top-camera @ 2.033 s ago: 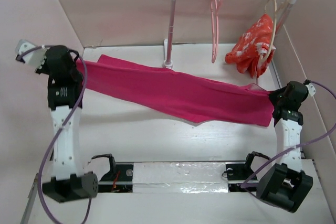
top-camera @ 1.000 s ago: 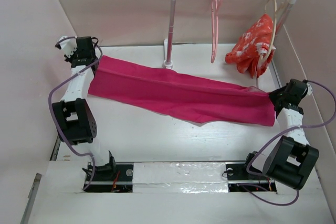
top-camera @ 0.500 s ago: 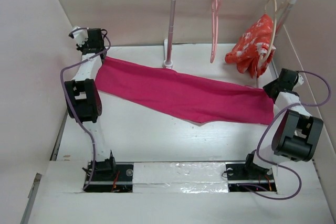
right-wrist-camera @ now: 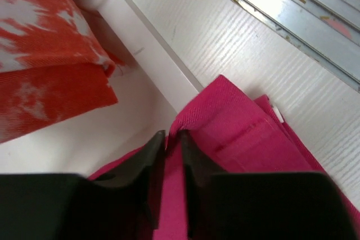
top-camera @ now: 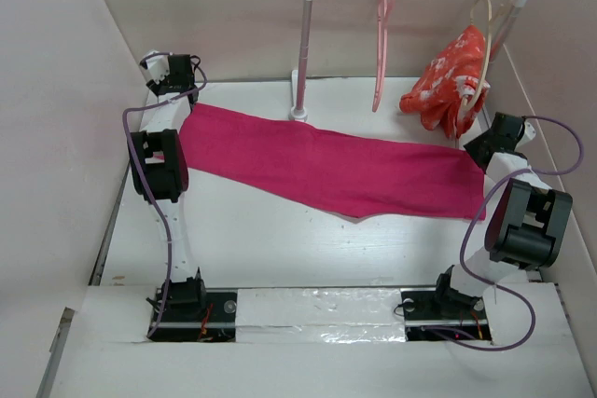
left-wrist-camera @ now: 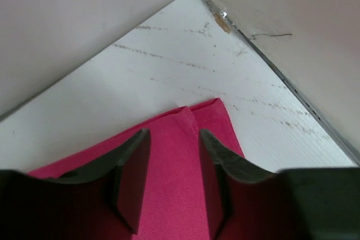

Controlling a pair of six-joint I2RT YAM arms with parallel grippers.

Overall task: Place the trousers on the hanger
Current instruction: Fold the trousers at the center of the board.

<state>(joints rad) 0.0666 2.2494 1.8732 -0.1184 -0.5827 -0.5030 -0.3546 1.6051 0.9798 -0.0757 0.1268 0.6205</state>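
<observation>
White bench (top-camera: pixel 280 240) carries large magenta-pink cloth trousers (top-camera: pixel 326 170), lying flat diagonally across it. Left jaws stand spread over one corner; right jaws sit narrowly parted at a raised fold, grip indeterminable.

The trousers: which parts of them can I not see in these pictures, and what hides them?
Top view: the arms partly cover both ends of the trousers.
Left wrist view: the left gripper and the bottom edge hide all but one corner.
Right wrist view: the right gripper hides whether it pinches them.
</observation>
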